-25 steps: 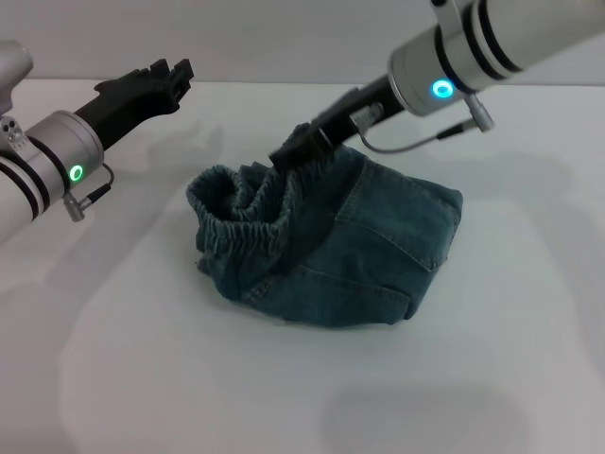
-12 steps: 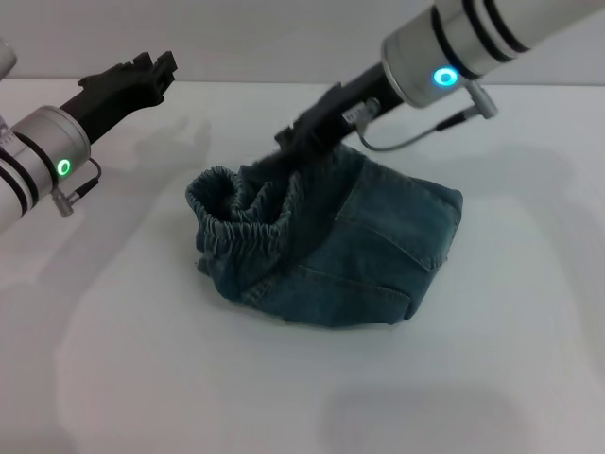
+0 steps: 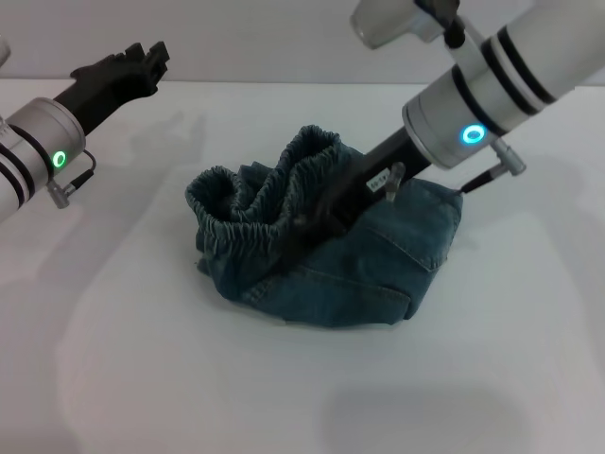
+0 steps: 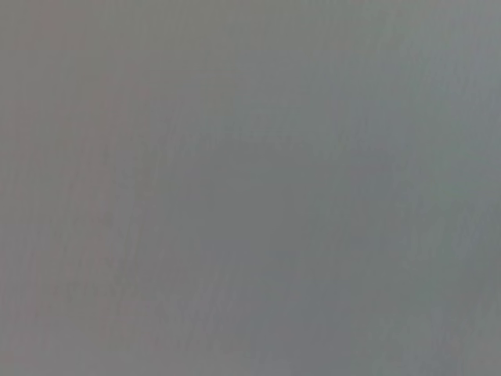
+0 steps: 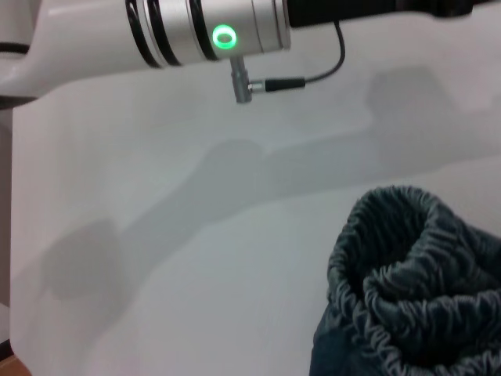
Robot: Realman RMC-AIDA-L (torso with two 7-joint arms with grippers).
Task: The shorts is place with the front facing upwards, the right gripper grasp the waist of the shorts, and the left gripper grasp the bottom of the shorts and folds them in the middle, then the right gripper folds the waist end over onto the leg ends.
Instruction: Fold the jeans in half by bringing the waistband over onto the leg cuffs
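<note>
The blue-green denim shorts point(image 3: 369, 270) lie bunched in a heap mid-table, with the ruffled elastic waist point(image 3: 248, 216) piled on the left and one loop of it point(image 3: 317, 149) standing up. My right gripper point(image 3: 307, 225) reaches down from the right into these folds and is part open at the waist fabric, its tips partly buried. My left gripper point(image 3: 142, 61) hovers at the far left above the table, open and holding nothing. The leg ends are hidden in the heap. The right wrist view shows the gathered waist point(image 5: 407, 266) and the left arm's wrist point(image 5: 211, 31).
The white table point(image 3: 142, 359) surrounds the heap on all sides. The left wrist view is a uniform grey with nothing distinguishable.
My right gripper moved from the far edge of the shorts toward the near side. The left gripper drew back slightly to the left.
</note>
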